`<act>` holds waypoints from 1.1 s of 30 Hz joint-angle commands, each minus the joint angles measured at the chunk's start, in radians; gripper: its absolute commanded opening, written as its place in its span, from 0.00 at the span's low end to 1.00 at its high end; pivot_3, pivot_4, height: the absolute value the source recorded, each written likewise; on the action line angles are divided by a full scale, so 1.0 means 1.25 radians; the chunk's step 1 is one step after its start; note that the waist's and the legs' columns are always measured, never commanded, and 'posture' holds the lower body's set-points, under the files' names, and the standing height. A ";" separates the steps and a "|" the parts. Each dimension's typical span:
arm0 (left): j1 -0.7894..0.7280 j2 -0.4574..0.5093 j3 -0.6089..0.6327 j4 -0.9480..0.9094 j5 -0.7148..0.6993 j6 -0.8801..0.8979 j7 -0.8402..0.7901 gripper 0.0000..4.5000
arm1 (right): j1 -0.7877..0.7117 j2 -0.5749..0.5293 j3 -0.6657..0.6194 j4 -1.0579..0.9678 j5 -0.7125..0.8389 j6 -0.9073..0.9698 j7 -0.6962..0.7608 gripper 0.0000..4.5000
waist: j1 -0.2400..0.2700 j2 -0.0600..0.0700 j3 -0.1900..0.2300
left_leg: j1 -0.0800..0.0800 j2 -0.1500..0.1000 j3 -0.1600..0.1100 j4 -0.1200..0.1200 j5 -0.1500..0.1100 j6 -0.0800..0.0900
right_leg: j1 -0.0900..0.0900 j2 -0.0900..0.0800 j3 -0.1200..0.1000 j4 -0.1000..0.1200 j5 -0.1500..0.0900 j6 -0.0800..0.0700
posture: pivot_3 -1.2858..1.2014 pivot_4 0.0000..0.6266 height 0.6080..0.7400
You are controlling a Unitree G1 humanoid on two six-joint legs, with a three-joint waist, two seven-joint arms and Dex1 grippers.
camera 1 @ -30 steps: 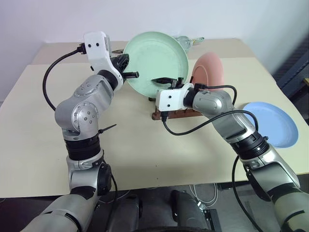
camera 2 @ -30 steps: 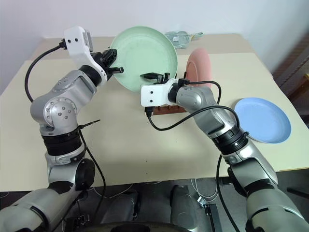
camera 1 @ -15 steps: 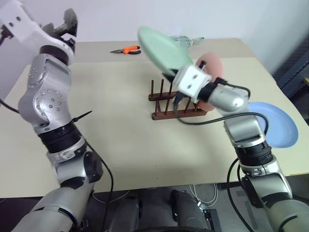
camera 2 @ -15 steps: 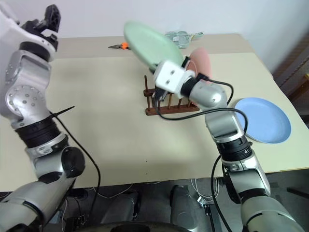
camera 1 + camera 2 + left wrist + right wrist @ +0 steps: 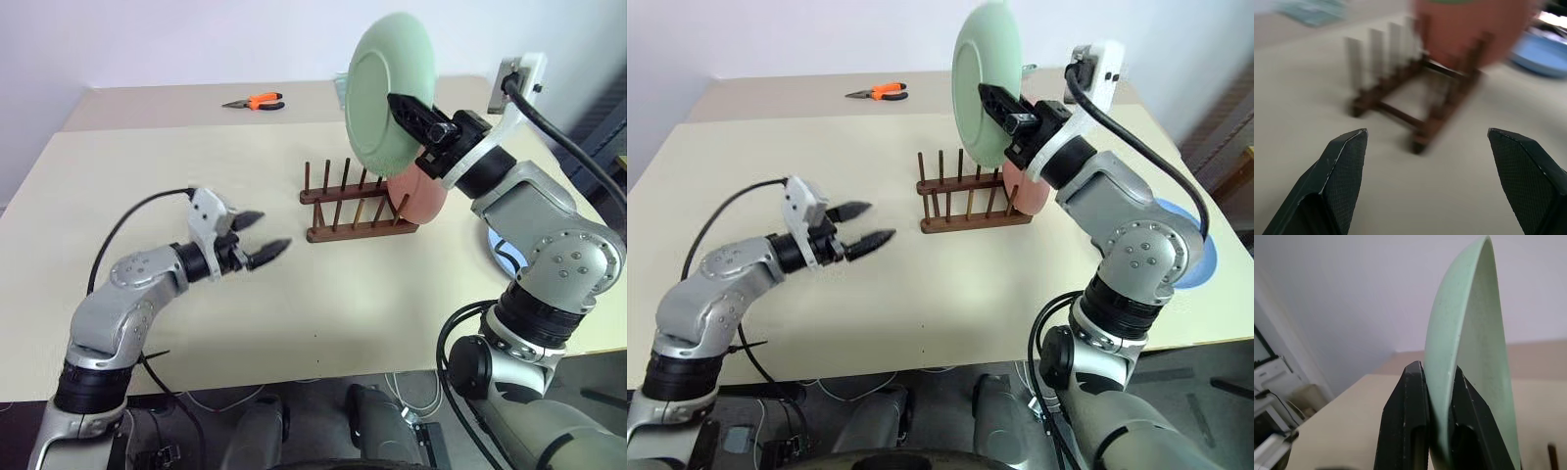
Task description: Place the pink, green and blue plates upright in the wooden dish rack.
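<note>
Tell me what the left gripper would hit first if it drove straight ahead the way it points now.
Most likely the wooden dish rack: the open left gripper looks straight at its near end across bare table, with the pink plate standing farther back. Depth is hard to judge.

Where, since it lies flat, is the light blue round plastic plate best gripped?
By its thin raised rim, at the near edge, coming in low from the robot's right. The light blue plate lies flat on the beige table, so only the rim fits a gripper.
</note>
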 commanded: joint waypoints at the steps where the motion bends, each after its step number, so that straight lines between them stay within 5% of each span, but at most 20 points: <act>1: 0.002 0.003 -0.014 -0.038 -0.005 0.000 -0.013 0.89 | -0.008 0.011 -0.020 0.005 0.064 0.023 -0.071 0.00 | 0.002 0.000 0.000 | 0.000 0.000 0.000 0.000 0.000 0.000 | 0.000 0.000 0.000 0.000 0.000 0.000 | 0.52 0.24 1.00; 13: -0.005 -0.021 -0.020 -0.056 -0.011 0.022 0.013 0.89 | 0.001 -0.010 0.016 0.065 0.054 0.015 -0.165 0.00 | -0.001 0.001 0.000 | 0.000 0.000 0.000 0.000 0.000 0.000 | 0.000 0.000 0.000 0.000 0.000 0.000 | 0.52 0.24 1.00; 17: -0.005 -0.023 -0.028 -0.061 -0.011 0.024 0.018 0.91 | 0.005 -0.058 0.076 0.044 0.014 -0.010 -0.125 0.34 | 0.000 0.001 0.000 | 0.000 0.000 0.000 0.000 0.000 0.000 | 0.000 0.000 0.000 0.000 0.000 0.000 | 0.52 0.24 1.00; 20: -0.011 -0.027 -0.033 -0.060 -0.013 0.027 0.018 0.91 | 0.016 -0.214 0.237 -0.027 -0.156 -0.153 -0.005 0.66 | 0.002 0.001 0.001 | -0.001 0.000 0.000 0.000 0.000 0.000 | 0.000 0.000 0.000 -0.001 0.000 0.001 | 0.52 0.24 1.00; 23: -0.018 -0.028 -0.041 -0.053 -0.009 0.025 0.011 0.91 | 0.030 -0.362 0.285 -0.048 -0.271 -0.303 0.124 0.66 | 0.001 0.001 0.001 | -0.001 0.000 0.001 0.000 0.000 0.001 | 0.001 0.000 0.000 -0.001 -0.003 0.004 | 0.52 0.24 1.00; 27: -0.033 -0.032 -0.066 -0.049 -0.003 0.020 0.001 0.91 | 0.046 -0.449 0.111 0.058 -0.254 -0.354 0.179 0.66 | 0.003 0.001 0.001 | 0.000 0.000 0.001 0.001 0.000 0.001 | 0.002 0.000 0.000 -0.002 -0.003 0.005 | 0.52 0.24 1.00; 31: -0.040 -0.039 -0.095 -0.039 0.012 0.012 -0.009 0.91 | 0.204 -0.566 0.005 0.184 -0.349 -0.377 0.210 0.96 | 0.023 -0.002 0.000 | -0.001 0.000 0.001 0.003 -0.002 0.003 | 0.004 -0.001 -0.001 -0.003 -0.003 0.004 | 0.52 0.24 1.00; 33: -0.042 -0.041 -0.103 -0.038 0.012 0.009 -0.020 0.91 | 0.313 -0.592 0.000 0.178 -0.353 -0.363 0.260 0.98 | 0.022 -0.001 0.000 | -0.001 -0.001 0.002 0.003 -0.002 0.004 | 0.004 -0.001 0.000 -0.004 -0.002 0.003 | 0.52 0.24 1.00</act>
